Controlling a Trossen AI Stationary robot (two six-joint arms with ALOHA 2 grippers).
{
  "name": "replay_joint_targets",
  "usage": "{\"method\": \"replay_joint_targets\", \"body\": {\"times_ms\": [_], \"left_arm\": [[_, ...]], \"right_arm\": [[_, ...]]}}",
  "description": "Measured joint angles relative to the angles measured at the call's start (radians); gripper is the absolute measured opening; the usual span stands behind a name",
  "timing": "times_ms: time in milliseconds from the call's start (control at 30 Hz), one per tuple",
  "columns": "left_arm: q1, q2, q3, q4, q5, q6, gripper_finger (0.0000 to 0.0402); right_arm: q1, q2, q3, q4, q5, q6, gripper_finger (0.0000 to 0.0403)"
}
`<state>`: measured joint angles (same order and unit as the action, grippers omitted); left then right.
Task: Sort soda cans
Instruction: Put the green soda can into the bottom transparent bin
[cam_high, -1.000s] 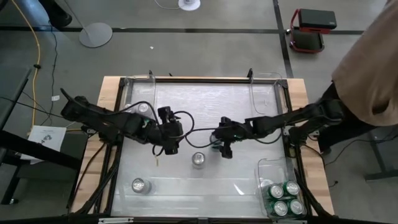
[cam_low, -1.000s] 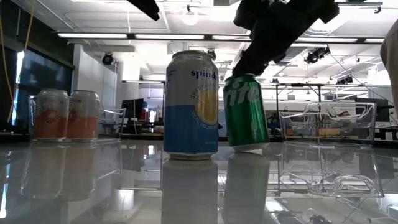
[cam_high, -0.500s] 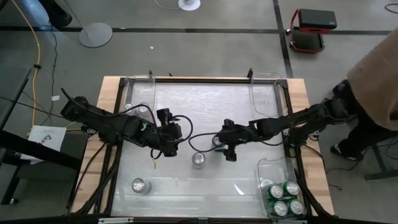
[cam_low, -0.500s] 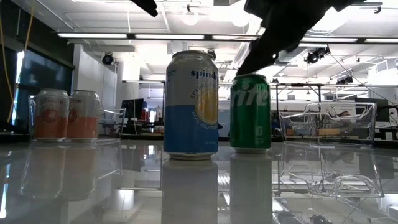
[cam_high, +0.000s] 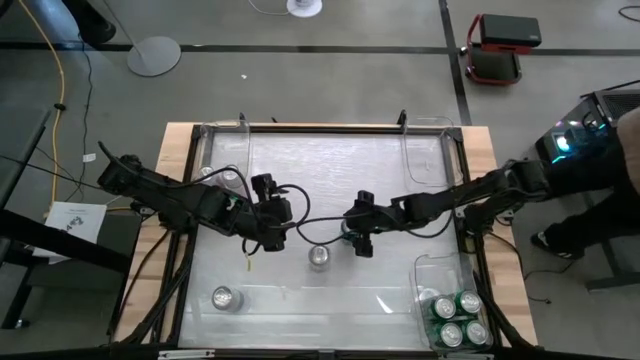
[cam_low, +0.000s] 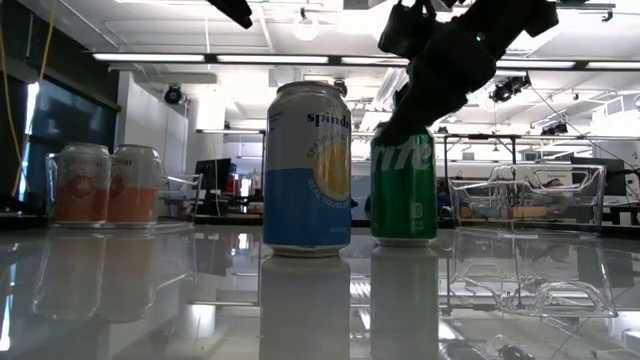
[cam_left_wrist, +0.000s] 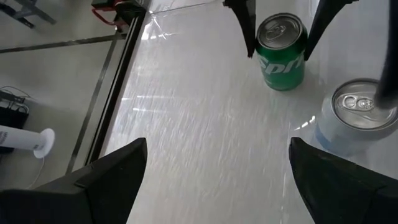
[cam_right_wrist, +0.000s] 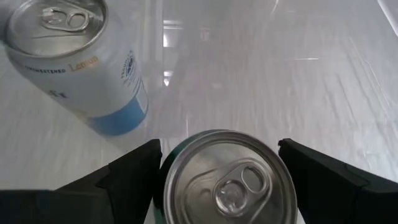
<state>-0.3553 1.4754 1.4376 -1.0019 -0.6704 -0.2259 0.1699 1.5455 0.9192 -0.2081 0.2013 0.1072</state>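
The right gripper (cam_high: 352, 237) sits near the middle of the table (cam_high: 300, 160), with its two dark fingers (cam_right_wrist: 134, 171) spread on either side of a green Sprite can (cam_right_wrist: 227, 180). In the right wrist view the can's silver top fills the gap between the fingers; from the left wrist view the same fingers straddle the upright green can (cam_left_wrist: 281, 52) without clearly pressing on it, so the grip looks loose rather than clamped, though contact is hard to judge. In the low view the green can (cam_low: 404, 185) stands upright on the glossy surface, under the dark arm.

Just beside it stands a silver and blue Spindrift can (cam_low: 307, 168), also upright, which shows in the high view as a silver top (cam_high: 319, 256) a little nearer the front edge than the gripper.

The left gripper (cam_high: 272, 228) hovers near the table's middle, to the left of both cans, its fingers (cam_left_wrist: 109, 177) wide apart and holding nothing.

Another silver-topped can (cam_high: 222, 298) stands alone toward the front left corner. Four green cans (cam_high: 455, 320) are packed in a clear plastic bin (cam_high: 425, 270) at the front right corner. Two orange cans (cam_low: 108, 184) stand side by side in another clear bin at the left in the low view.
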Motion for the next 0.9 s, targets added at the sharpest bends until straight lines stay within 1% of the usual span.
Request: {"method": "replay_joint_targets", "body": {"times_ms": [233, 300, 433, 533, 600, 667, 800, 900], "left_arm": [[0.0, 0.0, 0.0, -0.005, 0.0, -0.001, 0.0367], [0.0, 0.0, 0.0, -0.005, 0.0, -0.005, 0.0367], [0.0, 0.0, 0.0, -0.005, 0.002, -0.008, 0.0367], [0.0, 0.0, 0.0, -0.005, 0.002, -0.008, 0.0367], [0.0, 0.0, 0.0, -0.005, 0.002, -0.008, 0.0367], [0.0, 0.0, 0.0, -0.005, 0.002, -0.008, 0.0367], [0.0, 0.0, 0.0, -0.005, 0.002, -0.008, 0.0367], [0.0, 0.0, 0.0, -0.005, 0.002, -0.008, 0.0367]], "right_arm": [[0.0, 0.011, 0.007, -0.019, -0.002, 0.021, 0.031], [0.0, 0.011, 0.013, -0.037, -0.004, 0.023, 0.0301], [0.001, 0.01, 0.014, -0.055, -0.005, 0.024, 0.027], [0.0, 0.01, 0.013, -0.055, -0.009, 0.021, 0.0268], [0.001, 0.011, 0.012, -0.048, -0.008, 0.026, 0.0281], [-0.002, 0.012, 0.011, -0.044, -0.009, 0.048, 0.0304], [-0.023, 0.023, -0.002, -0.103, -0.074, 0.076, 0.0354], [-0.036, 0.013, 0.006, -0.119, -0.099, 0.076, 0.0373]]}}
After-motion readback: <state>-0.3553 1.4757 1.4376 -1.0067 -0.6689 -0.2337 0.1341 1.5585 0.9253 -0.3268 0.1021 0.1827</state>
